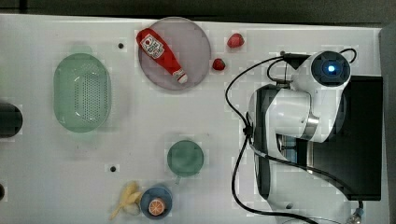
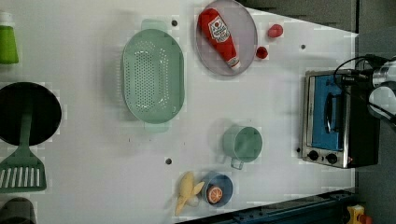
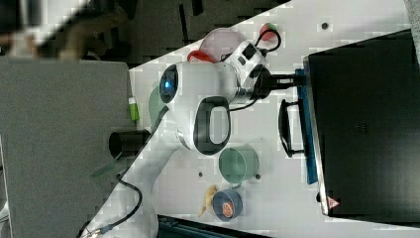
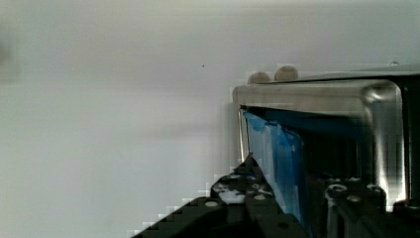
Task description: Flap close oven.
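The oven (image 1: pixel 359 149) is a black box at the top view's right, partly under my white arm (image 1: pixel 294 112). In the left view the oven (image 2: pixel 362 135) shows a silver front, a blue door (image 2: pixel 321 133) and a black bar handle (image 2: pixel 330 113). The door (image 3: pixel 311 158) stands partly open. My gripper (image 3: pixel 297 78) reaches the door's end away from the knobs. In the wrist view the door's blue edge (image 4: pixel 272 148) runs between my fingers, a wide dark gap separating it from the silver frame (image 4: pixel 317 96). The gripper (image 4: pixel 292 203) is opening at that edge.
A green mug (image 1: pixel 185 157) stands nearest the oven front. Further off are a green colander (image 1: pixel 81 91), a plate (image 1: pixel 196 42) with a ketchup bottle (image 1: pixel 161 53), two strawberries (image 1: pixel 235 40), a blue bowl (image 1: pixel 156 203) and a banana (image 1: pixel 126 198). A black pan (image 2: pixel 28 114) sits at the left view's left.
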